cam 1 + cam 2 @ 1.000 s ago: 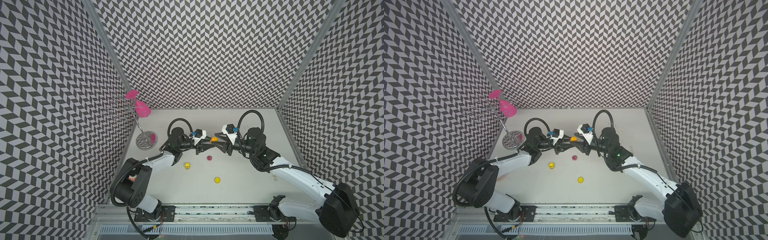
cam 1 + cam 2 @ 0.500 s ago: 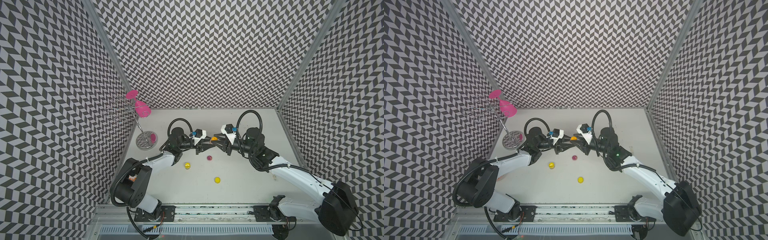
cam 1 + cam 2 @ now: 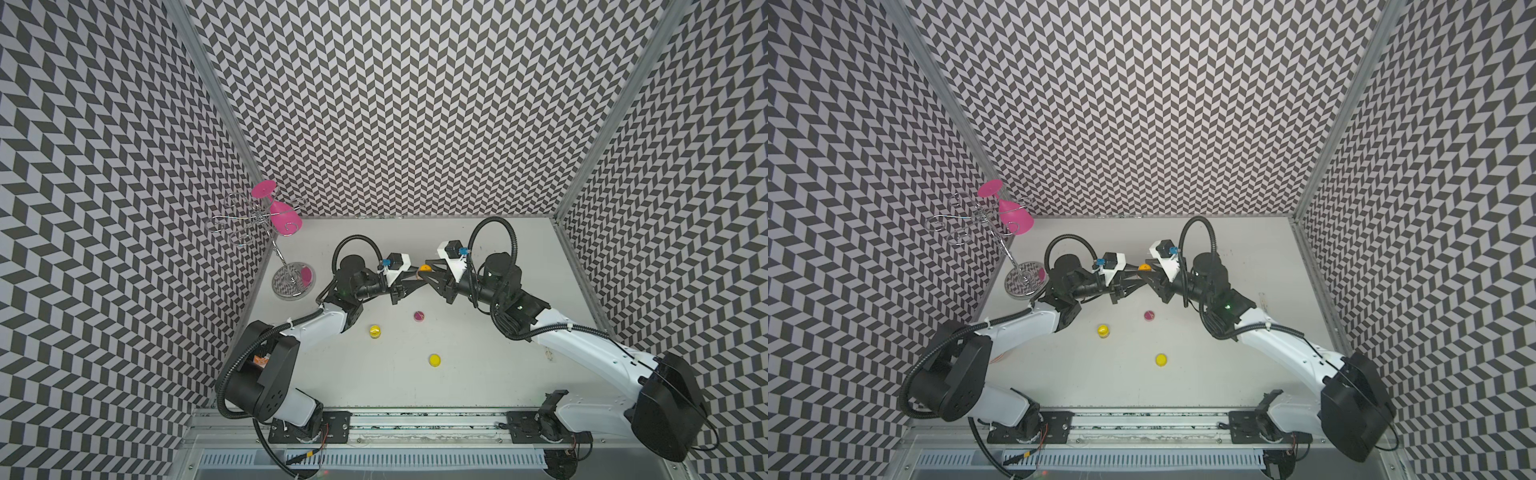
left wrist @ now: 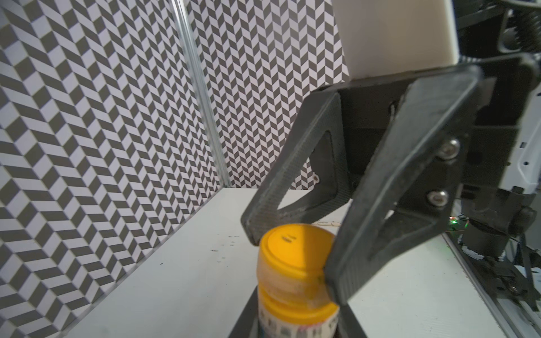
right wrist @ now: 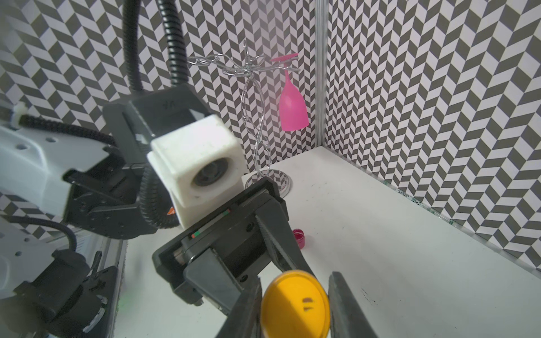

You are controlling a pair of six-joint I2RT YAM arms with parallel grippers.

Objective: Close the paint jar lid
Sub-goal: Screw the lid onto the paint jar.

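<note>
The paint jar (image 4: 295, 310) is held just above the table mid-back, between the two arms. Its orange-yellow lid (image 4: 292, 254) sits on top, also visible in both top views (image 3: 424, 268) (image 3: 1144, 267). My left gripper (image 4: 298, 329) is shut on the jar's labelled body, with only its finger edges (image 4: 247, 319) showing. My right gripper (image 5: 295, 310) comes in from the opposite side, its fingers (image 5: 246, 307) closed against the sides of the lid (image 5: 294, 304). In a top view the two grippers (image 3: 417, 277) (image 3: 429, 270) meet tip to tip.
On the table in front lie a small yellow jar (image 3: 375, 331), a magenta jar (image 3: 419, 316) and a loose yellow lid (image 3: 434, 360). A wire glass rack (image 3: 293, 280) with a hanging pink glass (image 3: 284, 218) stands at the back left. Patterned walls close three sides.
My right gripper has moved left onto the lid and narrowed its jaws around it. The left gripper has shifted slightly back and left with the jar.
</note>
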